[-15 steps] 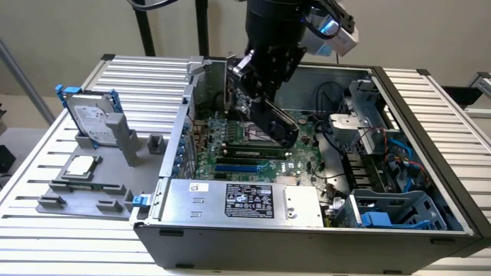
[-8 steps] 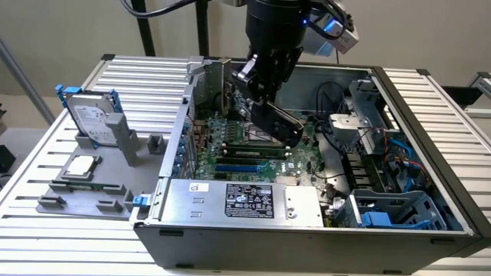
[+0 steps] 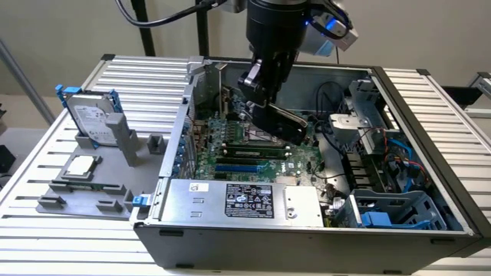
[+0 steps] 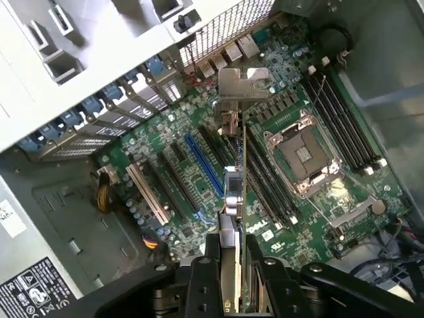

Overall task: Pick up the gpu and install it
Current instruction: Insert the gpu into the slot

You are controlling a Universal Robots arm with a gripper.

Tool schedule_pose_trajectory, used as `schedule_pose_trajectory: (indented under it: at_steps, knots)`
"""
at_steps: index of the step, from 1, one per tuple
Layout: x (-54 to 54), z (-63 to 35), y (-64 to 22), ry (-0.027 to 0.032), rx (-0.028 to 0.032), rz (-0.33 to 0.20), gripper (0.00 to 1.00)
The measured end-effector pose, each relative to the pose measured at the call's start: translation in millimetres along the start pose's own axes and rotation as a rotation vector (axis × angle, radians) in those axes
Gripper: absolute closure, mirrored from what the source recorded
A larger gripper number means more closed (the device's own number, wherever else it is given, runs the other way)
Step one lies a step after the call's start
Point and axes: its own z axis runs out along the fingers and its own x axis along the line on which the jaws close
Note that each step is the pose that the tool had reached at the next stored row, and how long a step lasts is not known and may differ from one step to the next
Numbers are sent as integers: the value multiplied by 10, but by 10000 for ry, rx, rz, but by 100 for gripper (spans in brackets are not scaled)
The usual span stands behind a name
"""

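While upright, gpu (image 4: 233, 192) within pincer (image 4: 232, 266)

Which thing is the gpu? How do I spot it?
Look inside the big open computer case, above the green motherboard. The gripper holds the gpu there. It is the thin black card with a metal end bracket, unlike the silver hard drive outside.

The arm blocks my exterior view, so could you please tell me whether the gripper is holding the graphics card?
Observer: Yes, the gripper is shut on the graphics card, seen edge-on.
Operator: Which way does its metal bracket point?
Observer: The bracket points toward the case's rear slot covers.
Operator: And the processor socket?
Observer: The socket looks empty, beside the card.
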Motion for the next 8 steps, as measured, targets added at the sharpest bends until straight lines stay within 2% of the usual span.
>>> schedule_pose_trajectory:
  at_steps: [4,8]
  knots:
    - [1,18,0,-30,28,-731,100]
    - [2,49,0,-36,12,-1454,100]
